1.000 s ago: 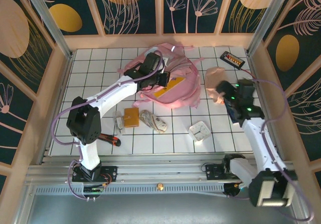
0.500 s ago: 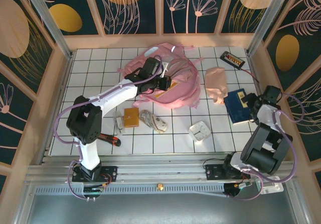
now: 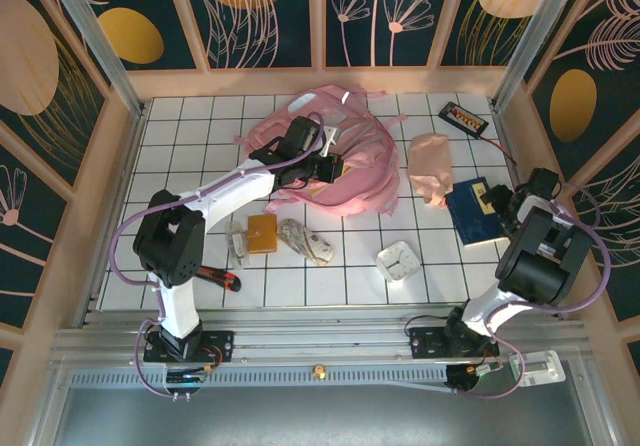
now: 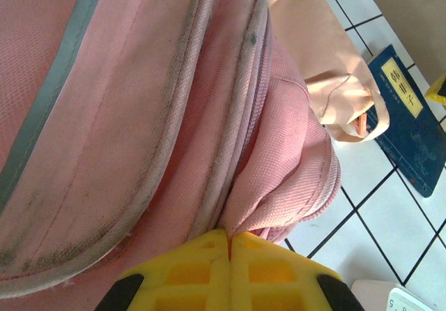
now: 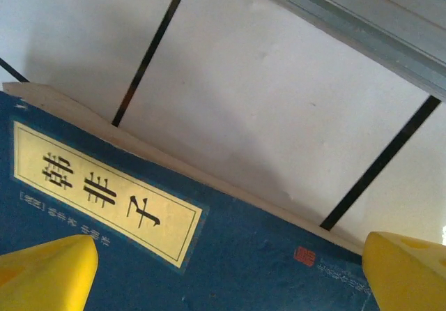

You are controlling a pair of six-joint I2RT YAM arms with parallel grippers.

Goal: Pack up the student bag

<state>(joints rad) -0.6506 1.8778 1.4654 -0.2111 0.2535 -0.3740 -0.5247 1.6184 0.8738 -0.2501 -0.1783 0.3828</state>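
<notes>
The student bag (image 3: pixel 368 156) lies in a heap at the middle of the far edge of the desk (image 3: pixel 185 131), and it is the biggest thing there. It is made of soft pink cloth, so I think it is light and floppy. It will likely sag and fold when it is lifted, and its mouth will fall shut if nothing holds it. The left hand (image 3: pixel 333 166) is closed tight on a little fold of the bag's cloth, right beside a thick rolled seam. In the left wrist view the two yellow fingers (image 4: pixel 188 269) meet with the pink cloth pinched between them. I think that thin fold could slip out. The thick seam or a strap looks like a better place to hold, because it is firmer and should not stretch so much. Pulling up there should open the bag wide. The right hand (image 3: pixel 500 204) is wide open and holds nothing. It hangs just over a blue book (image 3: pixel 465 216) that lies flat near the right edge of the desk. The book looks stiff and thin, so it should slide in easily once the mouth is held open. A pale pouch (image 3: pixel 430 166) lies between the bag and the book.
</notes>
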